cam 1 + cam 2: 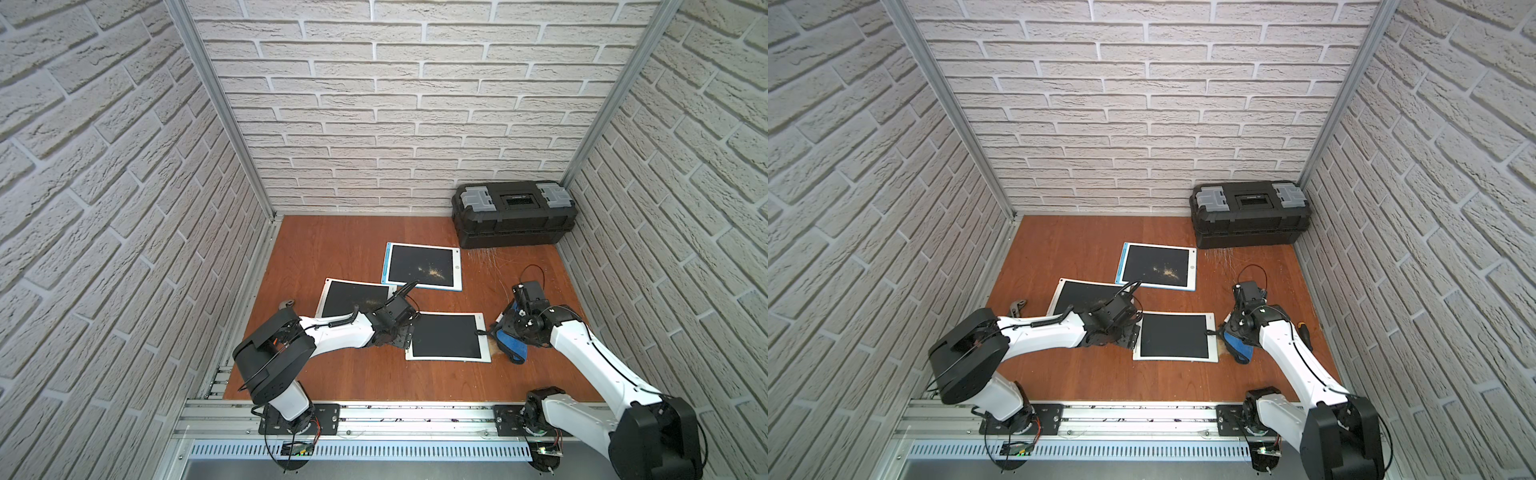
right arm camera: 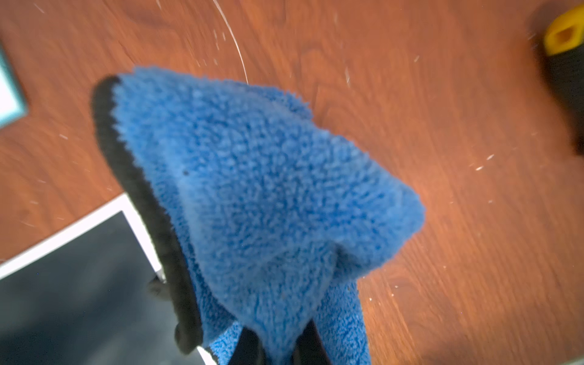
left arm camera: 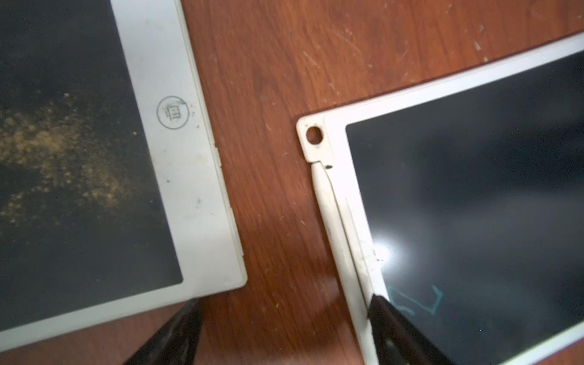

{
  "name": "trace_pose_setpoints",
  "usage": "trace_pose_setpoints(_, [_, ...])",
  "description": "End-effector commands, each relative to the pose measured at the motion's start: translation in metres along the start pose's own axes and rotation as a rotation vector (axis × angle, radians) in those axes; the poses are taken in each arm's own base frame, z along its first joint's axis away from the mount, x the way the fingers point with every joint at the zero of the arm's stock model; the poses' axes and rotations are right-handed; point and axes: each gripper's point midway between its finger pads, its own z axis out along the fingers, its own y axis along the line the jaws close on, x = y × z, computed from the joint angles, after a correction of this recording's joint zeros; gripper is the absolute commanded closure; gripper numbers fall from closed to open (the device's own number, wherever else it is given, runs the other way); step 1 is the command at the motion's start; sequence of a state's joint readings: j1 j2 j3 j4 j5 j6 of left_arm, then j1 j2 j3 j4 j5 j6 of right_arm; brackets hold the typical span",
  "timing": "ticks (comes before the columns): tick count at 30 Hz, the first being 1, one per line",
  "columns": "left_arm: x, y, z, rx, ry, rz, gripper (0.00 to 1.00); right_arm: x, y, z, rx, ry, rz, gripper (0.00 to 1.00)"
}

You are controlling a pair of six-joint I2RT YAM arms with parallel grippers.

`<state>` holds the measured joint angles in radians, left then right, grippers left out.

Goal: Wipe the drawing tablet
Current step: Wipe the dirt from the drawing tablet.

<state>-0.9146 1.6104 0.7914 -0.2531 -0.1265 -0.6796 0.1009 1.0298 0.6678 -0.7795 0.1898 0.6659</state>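
Observation:
Three drawing tablets with black screens lie on the wooden table. The near tablet [image 1: 446, 336] [image 1: 1175, 336] has a white frame; the left wrist view shows a faint teal mark on its screen [image 3: 474, 189]. The left tablet [image 1: 353, 299] [image 3: 79, 158] and the far, blue-edged tablet [image 1: 422, 266] carry tan dust. My left gripper [image 3: 284, 331] [image 1: 404, 334] is open, low over the gap between the left and near tablets, with one finger [image 3: 395, 328] over the near tablet's edge. Beside that tablet's right edge, my right gripper [image 2: 278, 350] is shut on a blue cloth [image 2: 252, 189] [image 1: 513, 347].
A black toolbox [image 1: 513, 216] stands at the back right corner. A wrench [image 1: 1017, 307] lies behind the left arm. A yellow-and-black screwdriver [image 2: 565, 63] [image 1: 1304, 332] lies right of the right arm. Brick-patterned walls enclose three sides.

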Motion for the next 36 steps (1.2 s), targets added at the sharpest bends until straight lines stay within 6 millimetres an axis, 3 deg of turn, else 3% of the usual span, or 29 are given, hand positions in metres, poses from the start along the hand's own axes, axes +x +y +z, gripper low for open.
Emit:
trace_pose_setpoints(1, [0.071,0.037,0.019,-0.097,0.253,-0.009,0.15,-0.011,0.011,-0.013,-0.076,-0.07,-0.013,0.97])
trace_pose_setpoints(7, [0.064,0.035,0.017,-0.096,0.247,0.0,0.15,0.016,0.073,-0.016,-0.392,0.043,-0.149,0.97])
trace_pose_setpoints(10, [0.064,0.035,0.018,-0.098,0.25,0.001,0.15,0.033,0.1,-0.018,-0.459,0.086,-0.231,0.97])
trace_pose_setpoints(15, [0.065,0.035,0.021,-0.103,0.261,0.004,0.15,0.053,0.132,-0.016,-0.518,0.133,-0.301,0.97])
trace_pose_setpoints(18, [0.063,0.034,0.02,-0.098,0.255,0.003,0.15,0.064,0.139,-0.003,-0.526,0.183,-0.282,0.97])
trace_pose_setpoints(22, [0.064,0.035,0.019,-0.1,0.256,0.0,0.15,0.072,0.121,0.023,-0.4,0.219,-0.276,0.97])
trace_pose_setpoints(27, [0.066,0.036,0.019,-0.102,0.257,0.002,0.15,0.059,0.074,0.044,-0.193,0.209,-0.195,0.97])
trace_pose_setpoints(32, [0.067,0.037,0.019,-0.101,0.255,0.0,0.15,0.035,0.025,0.032,-0.046,0.12,-0.074,0.97])
trace_pose_setpoints(36, [0.068,0.038,0.019,-0.099,0.254,-0.002,0.15,0.016,0.011,0.013,0.008,0.03,-0.059,0.97])
